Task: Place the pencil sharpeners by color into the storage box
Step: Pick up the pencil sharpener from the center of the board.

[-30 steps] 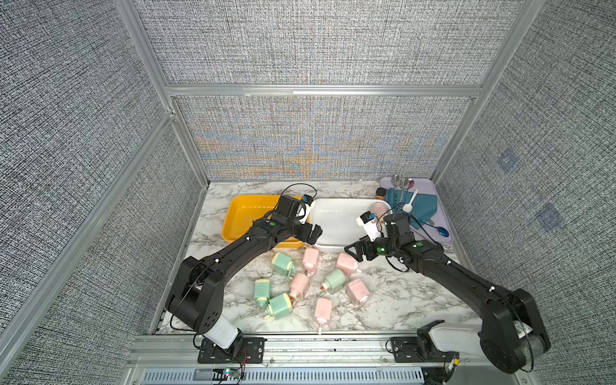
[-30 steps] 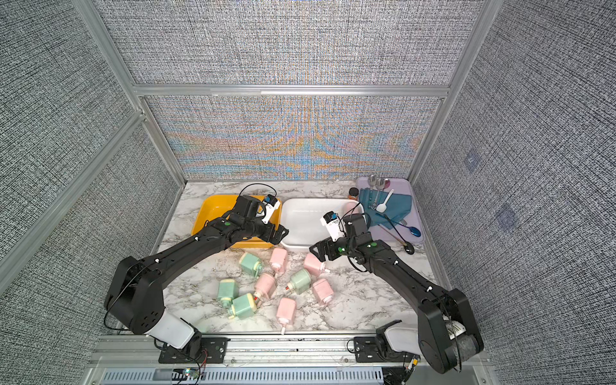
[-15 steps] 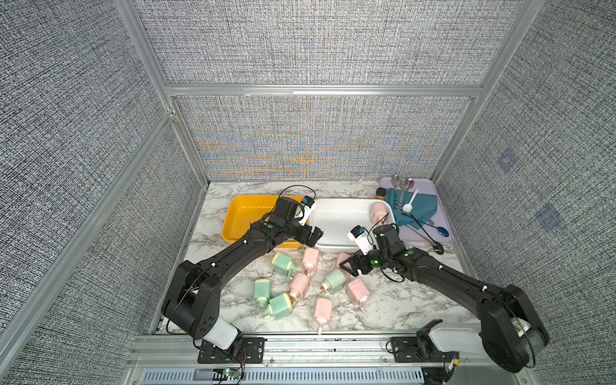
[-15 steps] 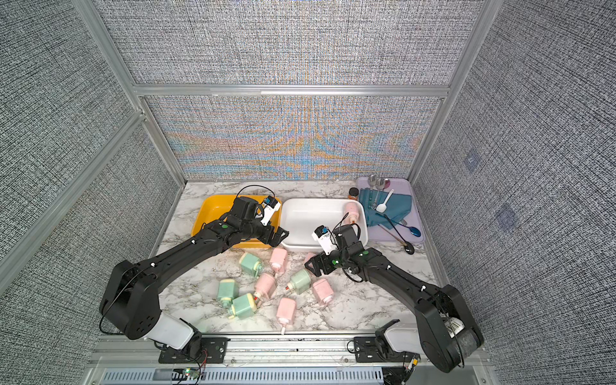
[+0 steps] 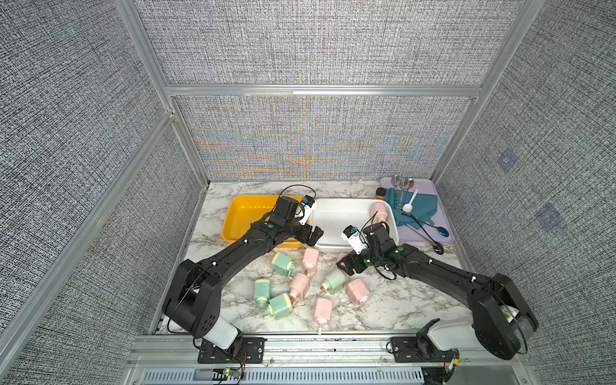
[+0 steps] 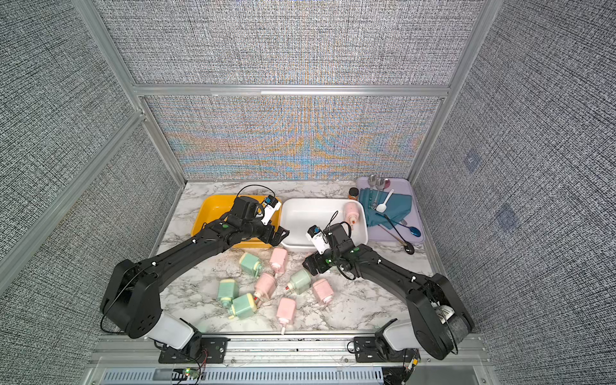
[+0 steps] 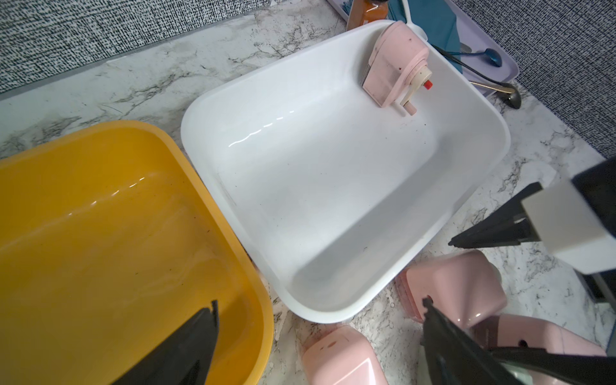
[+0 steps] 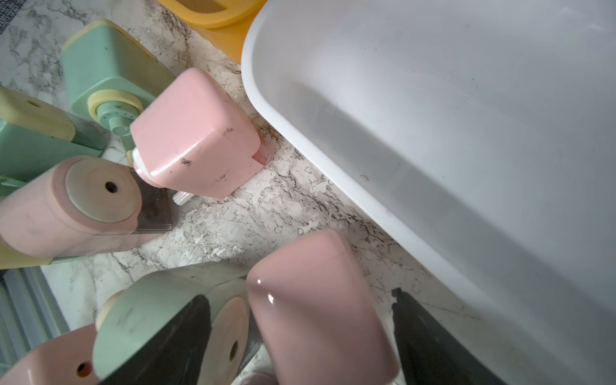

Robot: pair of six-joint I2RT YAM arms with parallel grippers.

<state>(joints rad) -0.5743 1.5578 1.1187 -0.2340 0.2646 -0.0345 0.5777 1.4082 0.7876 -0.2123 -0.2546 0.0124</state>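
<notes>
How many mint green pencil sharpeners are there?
4 green sharpeners, all on the marble table: one near the yellow bin, two side by side nearer the front edge, one beside the right gripper. Arms might hide more.

Bright, even light fills the scene; moiré bands ripple across the back wall. Glare streaks the white tub, and the nearest pink sharpener is blurred.

Pink sharpener half hidden under right gripper
</notes>
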